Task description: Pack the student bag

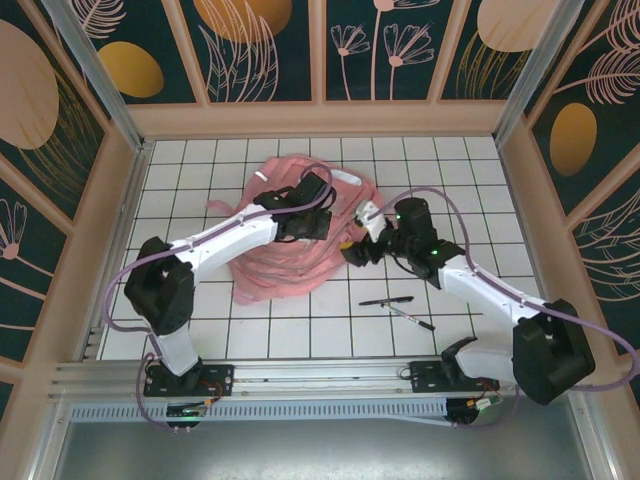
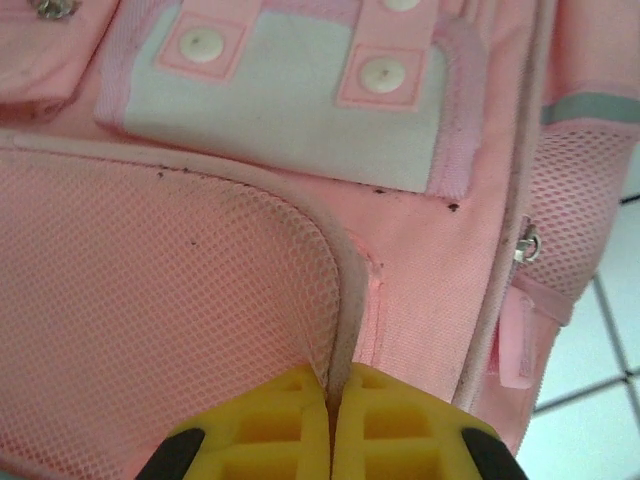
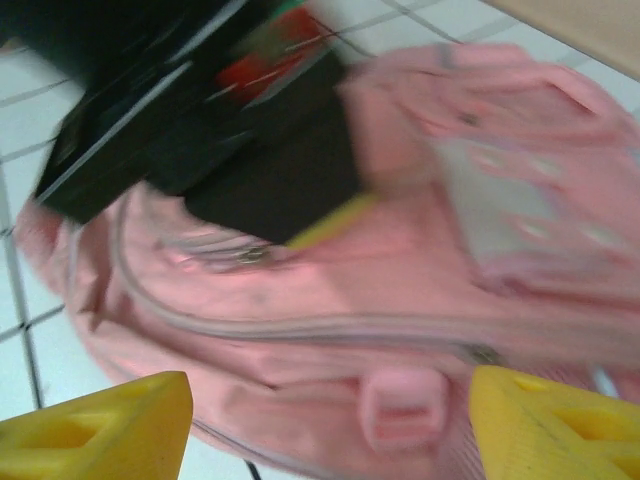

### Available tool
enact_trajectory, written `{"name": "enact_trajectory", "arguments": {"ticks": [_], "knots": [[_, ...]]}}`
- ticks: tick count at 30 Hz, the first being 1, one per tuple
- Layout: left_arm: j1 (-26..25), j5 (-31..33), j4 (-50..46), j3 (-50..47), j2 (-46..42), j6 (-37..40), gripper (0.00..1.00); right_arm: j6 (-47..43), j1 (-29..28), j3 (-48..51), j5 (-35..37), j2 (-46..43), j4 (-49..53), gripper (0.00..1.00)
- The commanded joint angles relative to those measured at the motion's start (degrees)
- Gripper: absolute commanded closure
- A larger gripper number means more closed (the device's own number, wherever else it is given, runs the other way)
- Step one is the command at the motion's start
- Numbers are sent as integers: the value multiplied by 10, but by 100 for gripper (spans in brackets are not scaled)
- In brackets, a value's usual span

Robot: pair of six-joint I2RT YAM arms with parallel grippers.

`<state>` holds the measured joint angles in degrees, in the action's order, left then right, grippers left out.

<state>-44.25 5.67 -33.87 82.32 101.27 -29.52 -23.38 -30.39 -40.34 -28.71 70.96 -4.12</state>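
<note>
Seam (image 2: 347, 300) of student bag (image 2: 420, 260) pinched in left hand (image 2: 330, 405); right hand (image 3: 330, 400) spread just beside it.

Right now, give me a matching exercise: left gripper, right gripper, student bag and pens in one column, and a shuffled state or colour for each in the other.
Column one:
1 left gripper
2 right gripper
3 student bag
4 pens

Column two:
A black, lying apart from the bag
B open, fingers wide apart
C shut on a seam of the bag
D pink, soft fabric

Pairs: 1-C, 2-B, 3-D, 4-A
</note>
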Motion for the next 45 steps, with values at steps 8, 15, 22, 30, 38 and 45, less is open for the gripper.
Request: {"name": "enact_trajectory", "arguments": {"ticks": [8,15,22,30,38,45], "knots": [[36,-212,109,-70,-95,-8,100,-195,0,0,-77,88,-117,20],[41,-254,155,-135,-66,-11,100,-256,4,-10,-82,100,-43,20],[42,-236,173,-170,-60,2,71,-230,5,8,-84,109,-65,39],[41,-193,163,-175,-15,-9,67,-219,16,37,-62,74,-99,39],[39,-163,133,-151,-12,-12,60,-219,17,57,-65,51,-73,33],[12,-92,113,-122,6,-42,51,-141,33,108,16,1,-198,32]]}}
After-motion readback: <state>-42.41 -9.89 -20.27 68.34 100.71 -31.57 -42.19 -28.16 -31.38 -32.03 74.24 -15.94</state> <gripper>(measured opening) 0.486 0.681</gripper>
